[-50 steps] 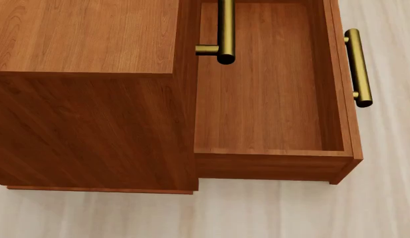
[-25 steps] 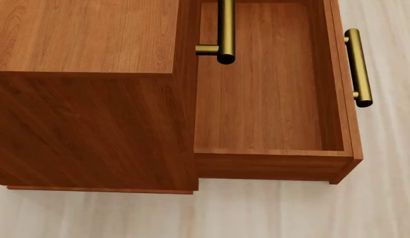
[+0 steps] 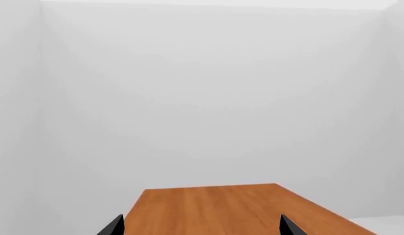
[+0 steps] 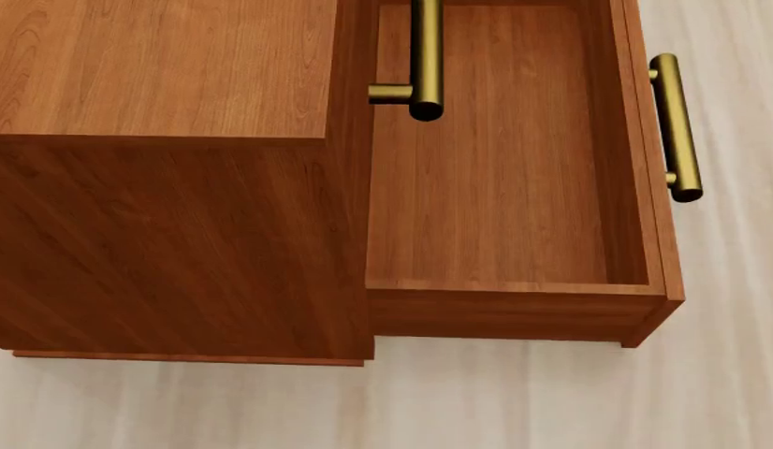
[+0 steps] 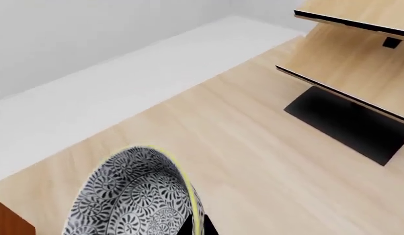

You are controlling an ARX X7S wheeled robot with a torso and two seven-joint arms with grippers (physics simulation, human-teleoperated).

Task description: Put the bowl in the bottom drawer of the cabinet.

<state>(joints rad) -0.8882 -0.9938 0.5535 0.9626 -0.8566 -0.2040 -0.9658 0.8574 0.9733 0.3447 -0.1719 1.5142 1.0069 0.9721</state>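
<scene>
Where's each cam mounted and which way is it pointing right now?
Head: high, looking down on the cabinet and open bottom drawer; no arms visible.
Left wrist: level, faces white walls over a wood top; left gripper fingertips show.
Right wrist: looks past the bowl at pale floor, rack.
Head and left wrist likely share the cabinet top.
</scene>
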